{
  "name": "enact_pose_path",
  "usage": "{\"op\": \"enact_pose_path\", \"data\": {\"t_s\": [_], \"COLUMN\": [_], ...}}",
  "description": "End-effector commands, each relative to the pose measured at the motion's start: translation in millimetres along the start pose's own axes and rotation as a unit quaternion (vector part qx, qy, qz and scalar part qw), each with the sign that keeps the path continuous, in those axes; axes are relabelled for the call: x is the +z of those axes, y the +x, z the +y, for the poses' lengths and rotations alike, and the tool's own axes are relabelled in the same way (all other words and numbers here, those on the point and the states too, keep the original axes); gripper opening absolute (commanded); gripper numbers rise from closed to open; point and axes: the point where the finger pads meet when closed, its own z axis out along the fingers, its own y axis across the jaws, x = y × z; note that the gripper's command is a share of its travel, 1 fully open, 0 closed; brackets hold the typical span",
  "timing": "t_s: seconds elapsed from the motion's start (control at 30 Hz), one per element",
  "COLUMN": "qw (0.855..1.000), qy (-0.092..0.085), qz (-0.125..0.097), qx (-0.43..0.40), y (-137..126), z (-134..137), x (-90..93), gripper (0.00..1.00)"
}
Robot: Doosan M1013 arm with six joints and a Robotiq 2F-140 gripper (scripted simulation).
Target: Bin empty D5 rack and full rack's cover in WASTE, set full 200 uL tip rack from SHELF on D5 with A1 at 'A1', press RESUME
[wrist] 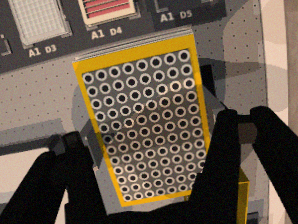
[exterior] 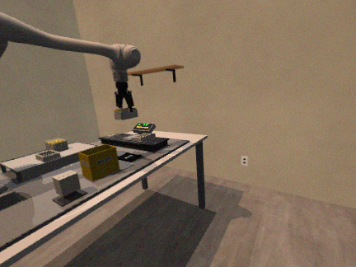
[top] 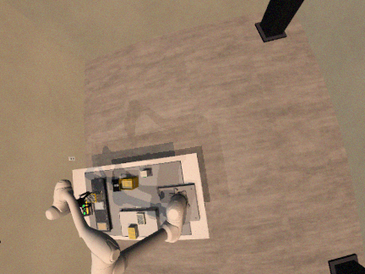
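Note:
My gripper (wrist: 151, 109) is shut on the long sides of a yellow-framed tip rack (wrist: 144, 125) whose holes all hold tips. In the side view the gripper (exterior: 124, 105) holds this rack (exterior: 125, 114) level, high above the near end of the dark deck (exterior: 133, 141). Below it in the wrist view is perforated table just in front of the deck. The D5 position (wrist: 187, 5) shows no rack inside it. The red-troughed reservoir at D4 (wrist: 107, 7) and the plate at D3 (wrist: 37, 20) lie beyond. The yellow WASTE bin (exterior: 99, 161) stands on the table, nearer the camera than the gripper.
The control panel with green lights (exterior: 143, 127) sits behind the deck. The black RG nest (exterior: 131, 157) lies beside the bin. The shelf (exterior: 29, 162) carries two racks (exterior: 56, 144) (exterior: 47, 155). A grey box on a pad (exterior: 66, 183) stands near the table's front edge.

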Motion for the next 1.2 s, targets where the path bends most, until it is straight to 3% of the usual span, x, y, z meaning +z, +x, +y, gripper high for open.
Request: {"op": "enact_pose_path", "data": {"t_s": [0.0, 0.5, 0.6, 1.1, 1.17], "qw": [1.000, 1.000, 1.000, 1.000, 1.000], "qy": [0.000, 0.000, 0.000, 0.000, 0.000], "qz": [0.000, 0.000, 0.000, 0.000, 0.000], "qx": [0.000, 0.000, 0.000, 0.000, 0.000], "y": [0, -1, -1, 74, 74], "z": [10, 80, 80, 80, 80], "x": [-0.3, -0.2, -0.2, -0.3, -0.3], "gripper": [0.00, 0.00, 0.00, 0.00, 0.00]}}
